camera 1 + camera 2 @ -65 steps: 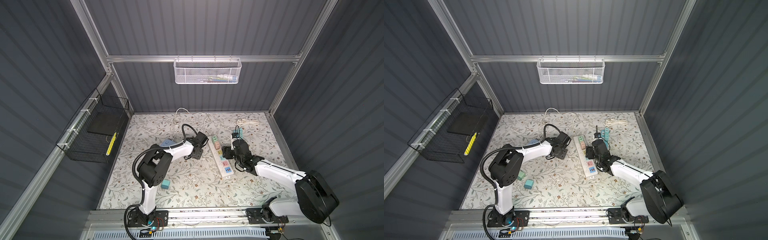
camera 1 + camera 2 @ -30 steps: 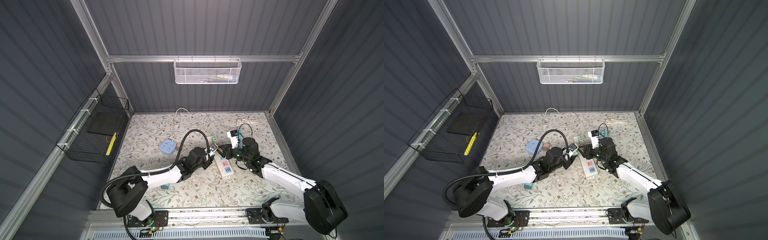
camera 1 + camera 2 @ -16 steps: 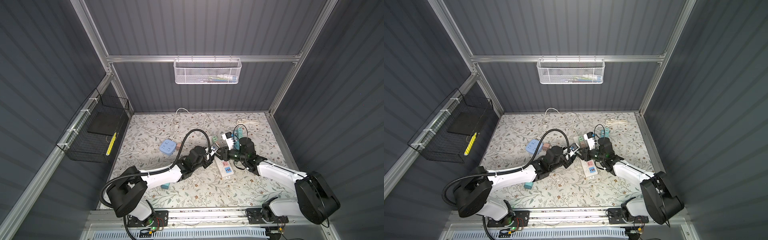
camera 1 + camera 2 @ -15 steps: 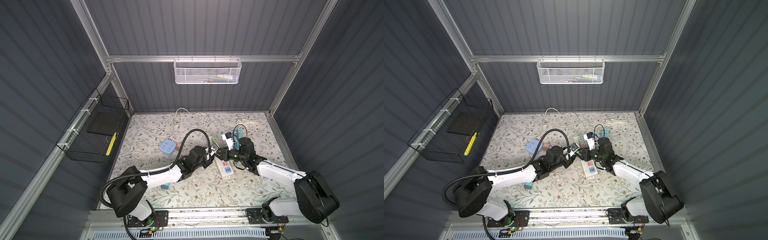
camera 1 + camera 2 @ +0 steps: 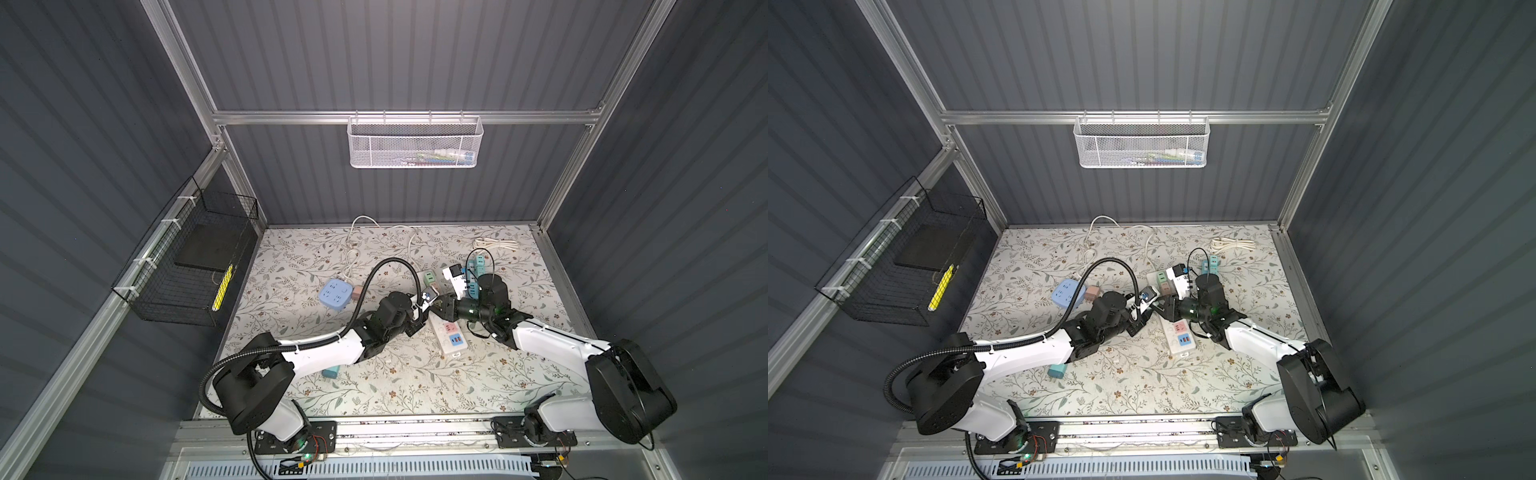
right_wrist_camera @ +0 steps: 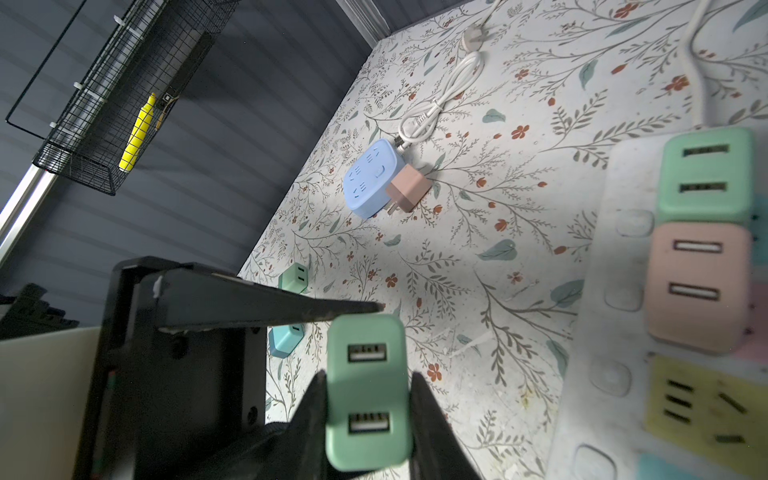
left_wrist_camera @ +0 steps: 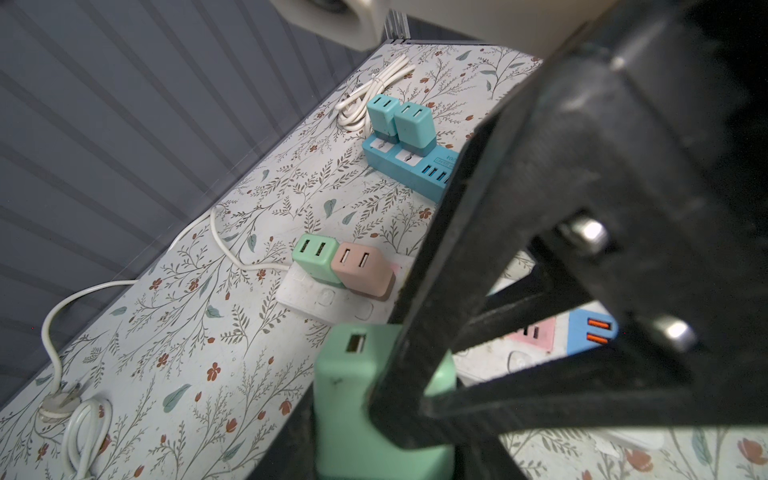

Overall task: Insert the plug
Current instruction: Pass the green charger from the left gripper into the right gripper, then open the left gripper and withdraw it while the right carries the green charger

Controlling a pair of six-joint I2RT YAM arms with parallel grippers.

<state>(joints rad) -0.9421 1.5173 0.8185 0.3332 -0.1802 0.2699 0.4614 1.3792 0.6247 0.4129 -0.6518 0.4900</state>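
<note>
A mint-green plug point(image 6: 365, 390) with two USB ports hangs in the air over the white power strip point(image 5: 446, 336), between the two grippers. My right gripper point(image 6: 368, 399) is shut on its two long sides. My left gripper point(image 7: 374, 415) still has the plug point(image 7: 357, 386) between its jaws, and one left finger point(image 6: 270, 307) touches the plug's end. In both top views the left gripper point(image 5: 428, 306) and right gripper point(image 5: 441, 304) meet tip to tip and hide the plug. The strip point(image 6: 623, 257) carries a green plug point(image 6: 706, 178) and a pink plug point(image 6: 698, 282); its yellow socket point(image 6: 698, 403) is free.
A blue cube socket point(image 5: 334, 294) with a pink plug beside it lies left of centre. A teal strip point(image 7: 407, 166) with two teal plugs sits behind the right arm. A teal plug point(image 5: 331, 372) lies under the left arm. White cables point(image 5: 357, 237) trail at the back.
The right gripper has come in toward the left gripper and closed on the green plug. The left arm has stayed nearly still, holding the plug over the strip.
</note>
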